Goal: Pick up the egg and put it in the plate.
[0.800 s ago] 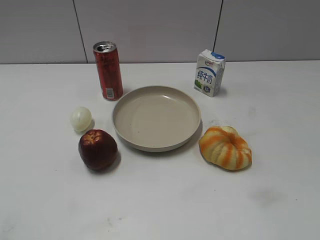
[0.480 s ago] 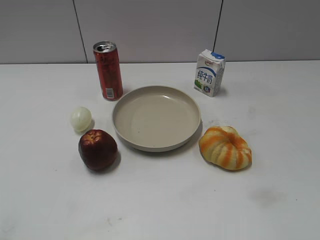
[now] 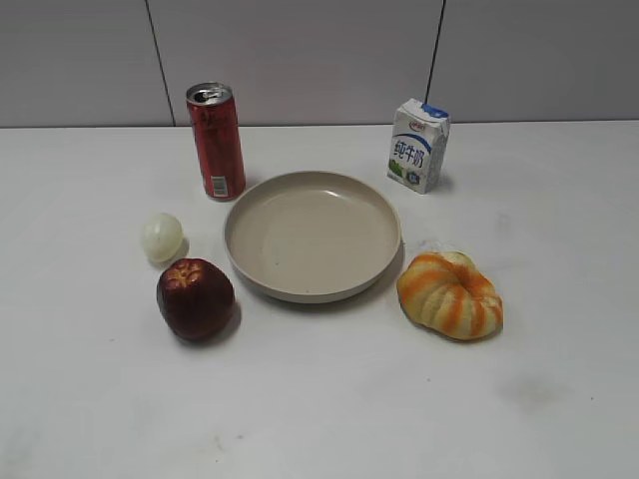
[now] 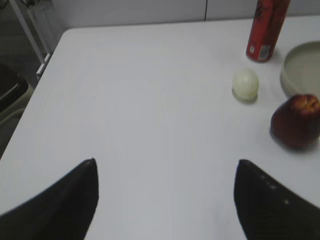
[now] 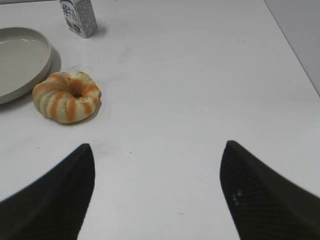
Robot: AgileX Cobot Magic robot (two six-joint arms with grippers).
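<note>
The egg (image 3: 162, 238) is a small pale cream oval lying on the white table left of the plate, just behind the dark red apple (image 3: 195, 297). It also shows in the left wrist view (image 4: 245, 85). The plate (image 3: 312, 281) is a wide beige dish at the table's middle; its rim shows in the left wrist view (image 4: 289, 70) and the right wrist view (image 5: 40, 70). My left gripper (image 4: 165, 165) is open and empty, well short of the egg. My right gripper (image 5: 156, 147) is open and empty over bare table. Neither gripper shows in the exterior view.
A red can (image 3: 216, 141) stands behind the egg. A milk carton (image 3: 417, 146) stands at the back right. An orange-striped pumpkin-shaped bun (image 3: 449, 294) lies right of the plate. The table's left edge (image 4: 47, 65) and right edge (image 5: 295, 50) show in the wrist views.
</note>
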